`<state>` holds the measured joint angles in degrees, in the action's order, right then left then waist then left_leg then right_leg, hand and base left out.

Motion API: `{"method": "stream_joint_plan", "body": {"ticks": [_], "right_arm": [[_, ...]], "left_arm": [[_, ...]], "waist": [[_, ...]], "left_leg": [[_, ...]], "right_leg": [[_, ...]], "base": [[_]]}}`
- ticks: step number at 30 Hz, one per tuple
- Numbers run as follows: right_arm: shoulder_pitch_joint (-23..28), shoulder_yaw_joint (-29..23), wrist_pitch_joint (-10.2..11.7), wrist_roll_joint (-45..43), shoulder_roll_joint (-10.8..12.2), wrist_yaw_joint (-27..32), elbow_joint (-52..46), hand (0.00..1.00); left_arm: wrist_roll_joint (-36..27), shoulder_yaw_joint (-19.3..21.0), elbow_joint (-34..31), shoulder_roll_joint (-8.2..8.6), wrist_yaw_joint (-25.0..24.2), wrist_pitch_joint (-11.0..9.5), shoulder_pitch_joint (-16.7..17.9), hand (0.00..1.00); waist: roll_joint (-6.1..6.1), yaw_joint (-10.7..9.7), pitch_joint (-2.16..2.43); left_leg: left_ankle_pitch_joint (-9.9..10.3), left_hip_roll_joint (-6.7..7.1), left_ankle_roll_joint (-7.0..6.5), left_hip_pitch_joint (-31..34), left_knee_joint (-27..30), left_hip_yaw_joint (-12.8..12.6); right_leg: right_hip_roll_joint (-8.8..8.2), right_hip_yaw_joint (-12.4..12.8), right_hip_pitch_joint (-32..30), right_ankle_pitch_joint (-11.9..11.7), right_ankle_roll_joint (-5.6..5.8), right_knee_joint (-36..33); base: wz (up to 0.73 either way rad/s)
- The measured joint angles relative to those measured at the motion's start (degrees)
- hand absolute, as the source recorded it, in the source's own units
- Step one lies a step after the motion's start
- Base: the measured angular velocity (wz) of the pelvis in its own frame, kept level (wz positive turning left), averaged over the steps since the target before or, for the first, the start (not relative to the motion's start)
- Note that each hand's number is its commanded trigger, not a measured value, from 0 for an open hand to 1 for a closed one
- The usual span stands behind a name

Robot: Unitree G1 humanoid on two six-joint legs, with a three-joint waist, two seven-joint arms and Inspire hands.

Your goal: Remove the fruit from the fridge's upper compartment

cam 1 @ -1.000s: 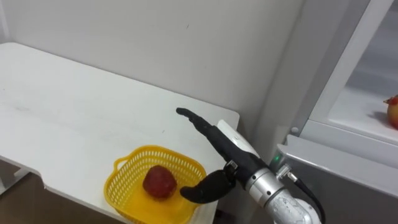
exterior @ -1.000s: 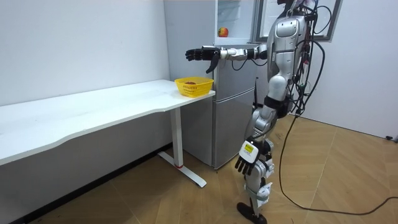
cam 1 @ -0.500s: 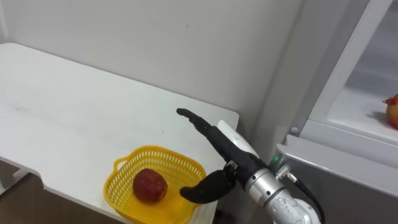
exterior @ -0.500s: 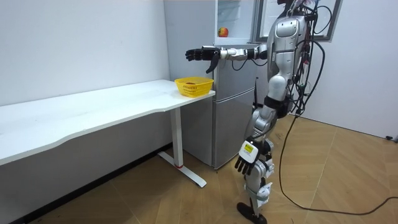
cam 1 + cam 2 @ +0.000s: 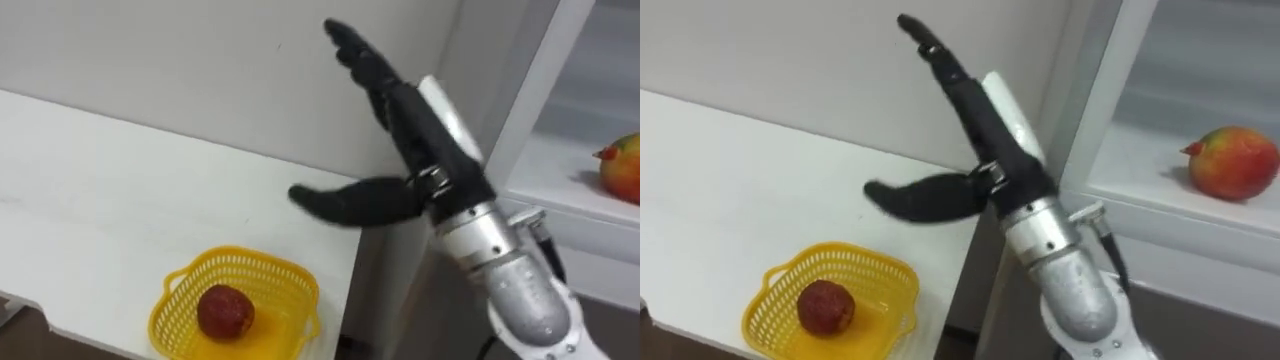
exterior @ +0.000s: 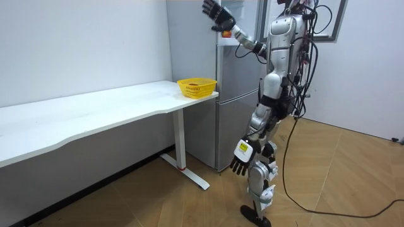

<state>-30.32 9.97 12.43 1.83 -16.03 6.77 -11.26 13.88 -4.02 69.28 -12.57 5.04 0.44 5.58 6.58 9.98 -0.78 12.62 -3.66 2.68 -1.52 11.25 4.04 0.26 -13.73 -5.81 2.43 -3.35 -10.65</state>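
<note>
Table [image 5: 120, 190]: at your left, its right end just beside the fridge [image 6: 237, 94].
Basket [image 5: 165, 318]: on the table's near right corner.
Basket fruit [image 5: 224, 312]: in the basket, toward its left wall.
Shelf fruit [image 5: 1233, 162]: on the upper fridge shelf [image 5: 1150, 170], at your far right.
Right hand [image 5: 420, 130]: high above the table's right edge, between basket and shelf.
Left hand [image 6: 240, 162]: low beside the thigh, before the fridge, well apart from the table.

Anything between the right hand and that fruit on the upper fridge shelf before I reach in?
Yes, partly: the open right hand is raised left of the fridge's white front frame, which stands between it and the red-yellow fruit on the shelf. The hand likely has to come round that frame.
</note>
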Motion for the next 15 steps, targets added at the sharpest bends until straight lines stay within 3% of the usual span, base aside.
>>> {"method": "stream_joint_plan", "body": {"ticks": [7, 15], "right_arm": [[6.0, -7.0, 1.0, 4.9, -0.3, 3.0, -13.3, 0.00], [8.5, -13.1, 4.2, 4.2, -0.3, 8.8, -16.7, 0.00]], "left_arm": [[-0.6, 0.0, -0.2, 1.08, 2.1, -1.5, 4.1, 0.00], [-0.8, 1.6, 0.0, 1.10, 3.0, -4.0, 5.5, 0.00]], "waist": [[-2.00, -5.5, 0.61], [-2.22, -7.7, 0.66]], "left_leg": [[0.5, 0.00, -0.84, -2.3, -0.9, -3.4], [0.6, -0.39, -0.85, -4.3, -2.2, -5.7]], "right_leg": [[0.25, 2.4, 0.9, 0.3, 0.77, -0.1], [1.17, 4.9, 1.2, 0.2, 0.80, -0.1]], "base": [[-0.17], [-0.16]]}}
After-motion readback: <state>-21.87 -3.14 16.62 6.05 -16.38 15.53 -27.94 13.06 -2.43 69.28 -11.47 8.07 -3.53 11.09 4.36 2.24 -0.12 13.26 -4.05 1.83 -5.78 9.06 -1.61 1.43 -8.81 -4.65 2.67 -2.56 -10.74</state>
